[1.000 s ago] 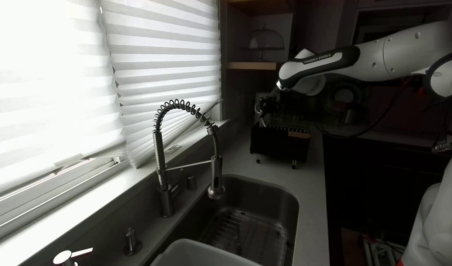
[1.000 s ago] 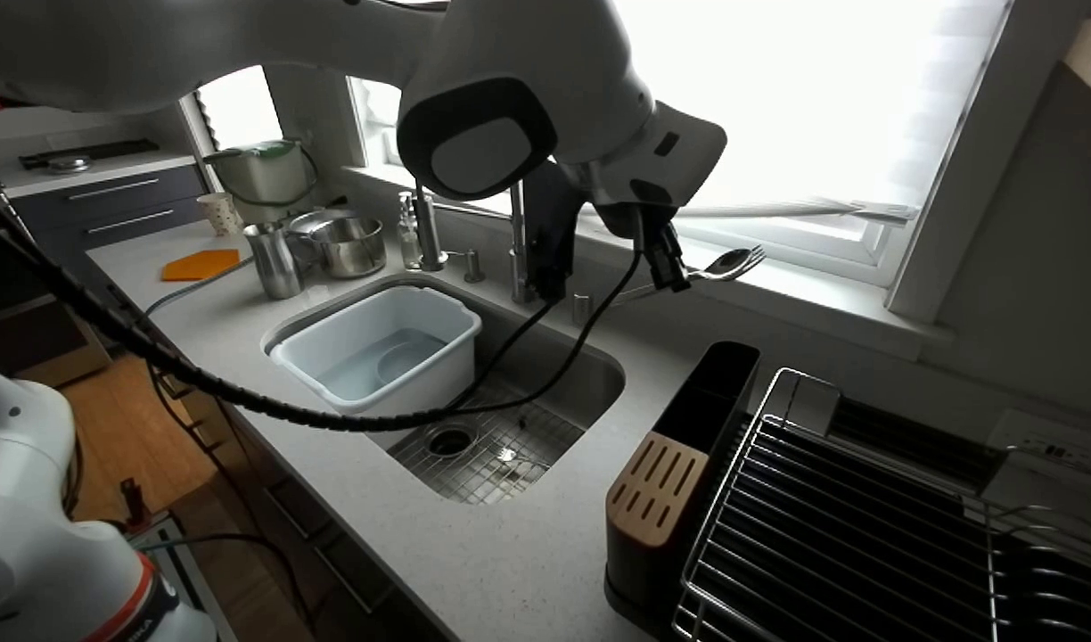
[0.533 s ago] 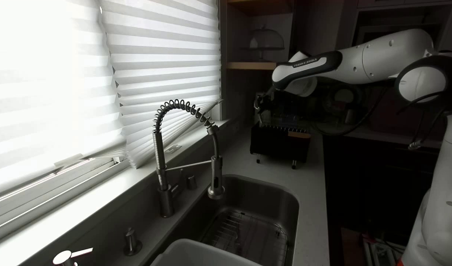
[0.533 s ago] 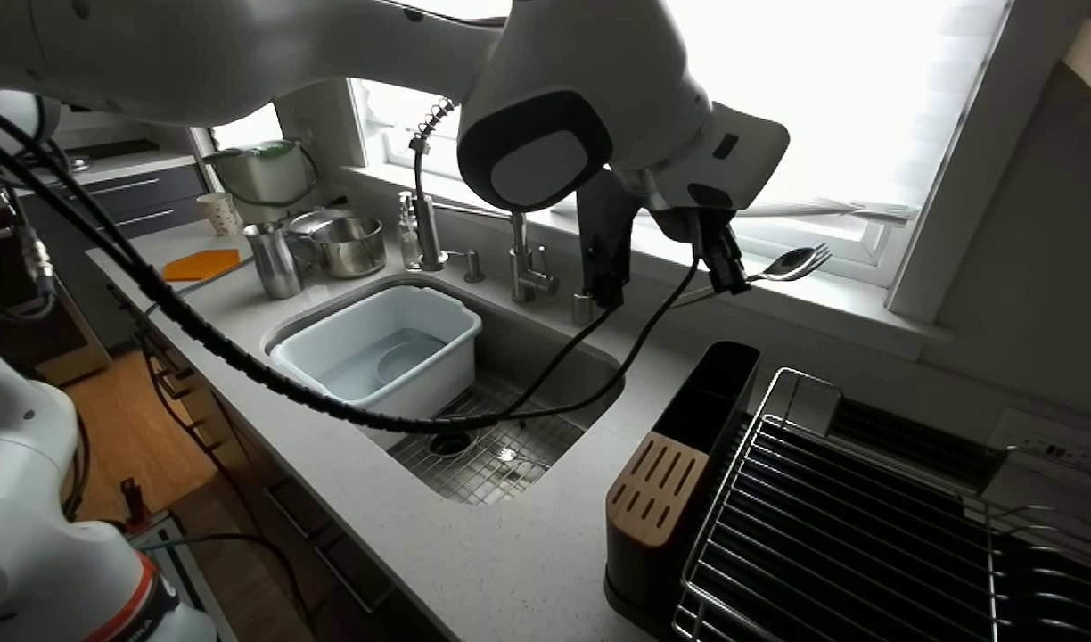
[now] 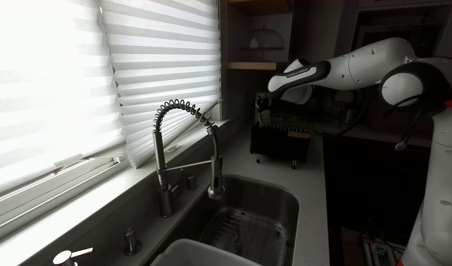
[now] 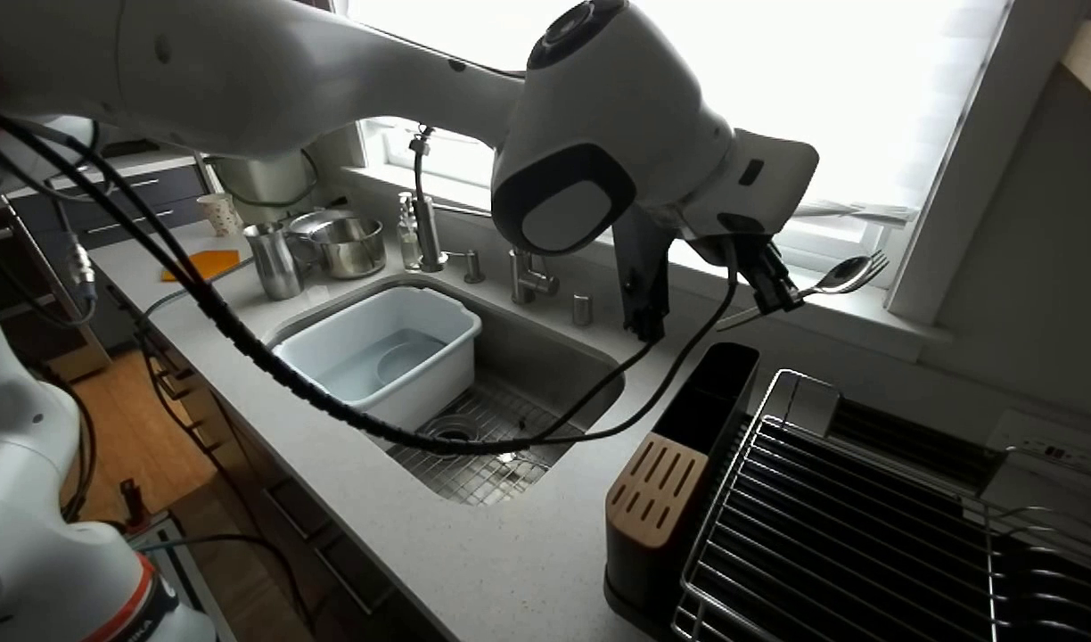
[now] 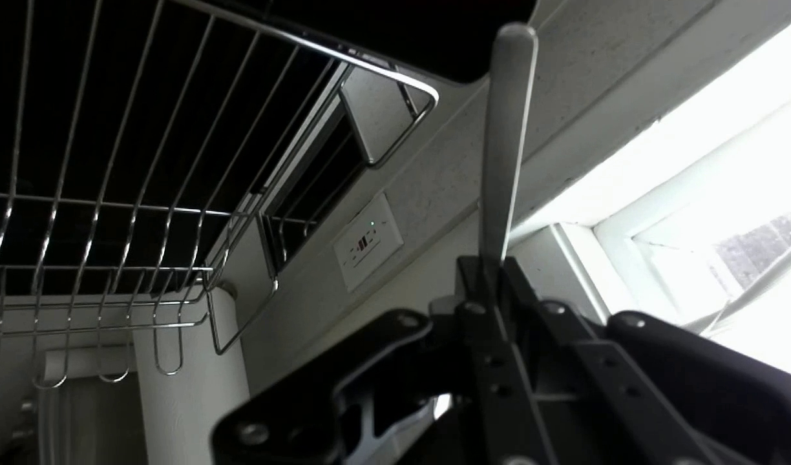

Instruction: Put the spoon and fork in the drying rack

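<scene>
You are clamping the shiny metal spoon (image 6: 844, 275) and fork (image 6: 876, 266) in black fingers (image 7: 483, 336), leaving placement in the black wire-topped rack (image 5: 279, 145) below them.

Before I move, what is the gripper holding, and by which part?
The gripper holds the spoon and fork together, by their handles, close to the heads.

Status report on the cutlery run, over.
Gripper shut on spoon and fork. Both aloft, not yet in drying rack. Cable hangs nearby, possible snag.
</scene>
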{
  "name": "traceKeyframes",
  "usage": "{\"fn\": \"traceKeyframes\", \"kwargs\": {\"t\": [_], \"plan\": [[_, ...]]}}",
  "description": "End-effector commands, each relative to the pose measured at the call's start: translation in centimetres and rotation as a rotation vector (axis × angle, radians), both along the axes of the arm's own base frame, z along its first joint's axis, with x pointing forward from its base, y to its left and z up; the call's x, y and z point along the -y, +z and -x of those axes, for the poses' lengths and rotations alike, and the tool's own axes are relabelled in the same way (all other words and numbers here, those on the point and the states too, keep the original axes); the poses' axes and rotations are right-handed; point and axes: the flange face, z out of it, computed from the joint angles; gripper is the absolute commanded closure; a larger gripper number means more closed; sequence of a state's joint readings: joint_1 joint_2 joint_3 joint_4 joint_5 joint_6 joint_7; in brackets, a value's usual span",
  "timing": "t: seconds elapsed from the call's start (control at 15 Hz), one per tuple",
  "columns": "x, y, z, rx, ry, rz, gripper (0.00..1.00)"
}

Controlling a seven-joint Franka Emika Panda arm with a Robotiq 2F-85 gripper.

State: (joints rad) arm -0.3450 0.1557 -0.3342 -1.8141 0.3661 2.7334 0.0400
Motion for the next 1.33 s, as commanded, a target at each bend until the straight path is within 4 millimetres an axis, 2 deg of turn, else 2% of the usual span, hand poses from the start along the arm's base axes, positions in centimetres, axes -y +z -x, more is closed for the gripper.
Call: {"fn": "traceKeyframes", "kwargs": {"t": [0.0,0.47,1.27], "plan": [[0.4,-1.4,0.1,0.022,-0.007,0.054,0.98],[-0.4,-4.3,0.3,0.009,-0.004,0.109,0.98],[-3.2,-7.9,1.2,0.061,-0.021,0.243,0.98]]}}
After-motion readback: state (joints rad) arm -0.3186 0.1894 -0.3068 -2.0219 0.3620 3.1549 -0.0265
